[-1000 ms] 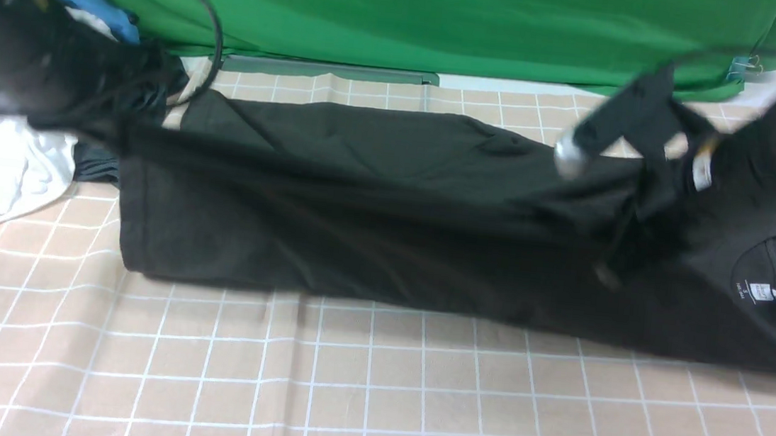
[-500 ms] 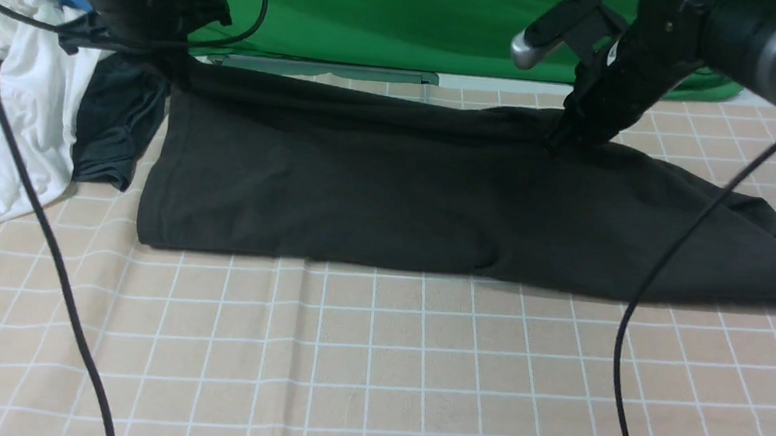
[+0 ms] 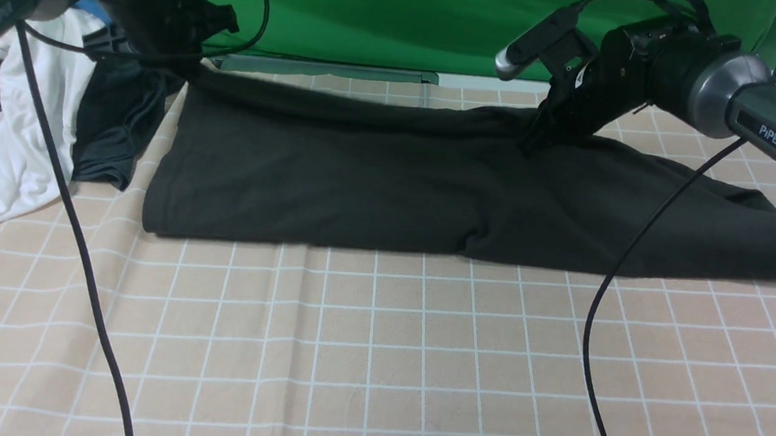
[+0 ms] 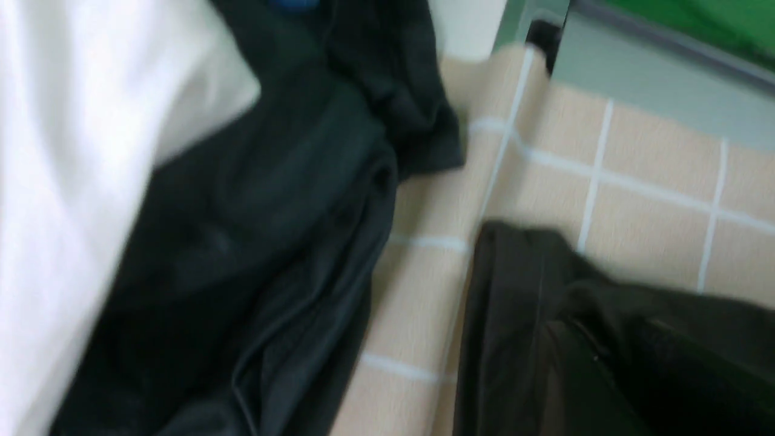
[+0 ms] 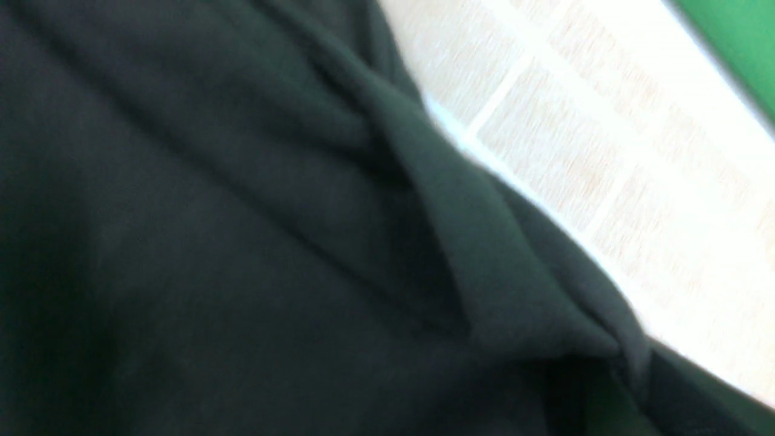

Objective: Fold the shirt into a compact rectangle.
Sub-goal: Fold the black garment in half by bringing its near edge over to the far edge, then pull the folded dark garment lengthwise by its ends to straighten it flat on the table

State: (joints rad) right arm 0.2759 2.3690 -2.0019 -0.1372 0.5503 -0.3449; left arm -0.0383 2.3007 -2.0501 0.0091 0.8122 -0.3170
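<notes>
The black shirt (image 3: 392, 176) lies folded lengthwise into a long band across the checked cloth (image 3: 374, 359); its print and neck label are hidden. My left gripper (image 3: 185, 70) is at the band's far left corner and shut on the shirt's edge. My right gripper (image 3: 532, 143) pinches the far edge right of the middle, and the fabric rises slightly to it. The left wrist view shows the shirt's corner (image 4: 521, 315) next to the dark fingers. Black shirt fabric (image 5: 242, 242) fills the right wrist view and the fingers barely stand out.
A white shirt (image 3: 19, 132) and a smaller dark, slightly shiny garment (image 3: 119, 128) are heaped at the far left, right beside the shirt's left end. A green backdrop (image 3: 415, 14) closes the far side. Arm cables (image 3: 73, 230) (image 3: 607, 303) hang over the cloth.
Both grippers carried the shirt's edge over to the far side and lowered it, hiding the neck label. The band has slid slightly away and flattened.
</notes>
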